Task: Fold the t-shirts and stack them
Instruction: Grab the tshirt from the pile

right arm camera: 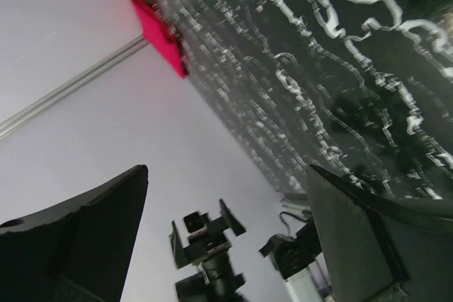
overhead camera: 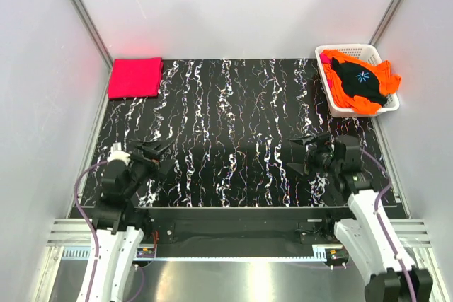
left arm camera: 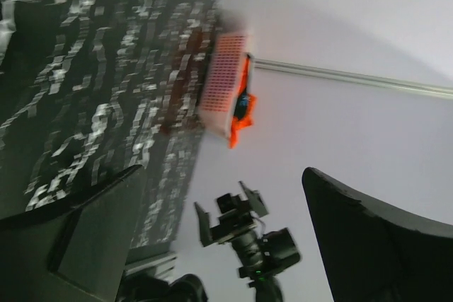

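Red-pink t-shirt far-left; orange t-shirt, black t-shirt in basket; left claw, right claw spread.

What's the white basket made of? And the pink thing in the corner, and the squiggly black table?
The white basket looks like hard plastic: a stiff lattice of small holes. The pink thing looks like soft, matte cloth, folded flat. The table has a dark marble-like pattern; real stone or a printed sheet, I cannot tell.

Black marbled table; folded red-pink t-shirt far-left; basket far-right
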